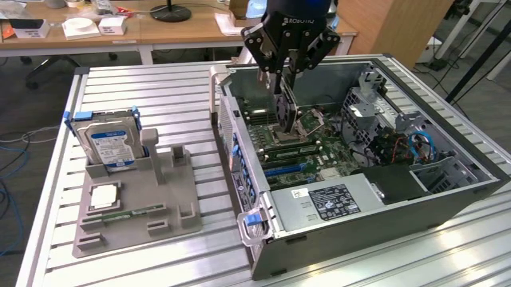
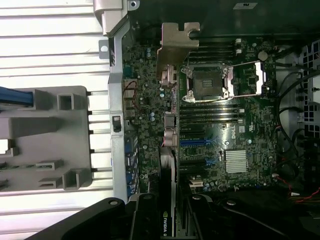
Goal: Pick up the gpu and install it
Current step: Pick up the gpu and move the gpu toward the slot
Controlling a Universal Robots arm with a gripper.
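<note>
Hanging straight below the gripper (image 1: 279, 76), the gpu (image 1: 284, 110) is pinched by its upper end between the jaws, with its long axis pointing down and its silvery bracket (image 2: 177, 45) lowest. It is about at the top of the open computer case (image 1: 447, 197), high over the motherboard (image 1: 335, 152) beside the processor socket (image 2: 206, 80). The blue expansion slots (image 2: 197, 142) lie nearer.
</note>
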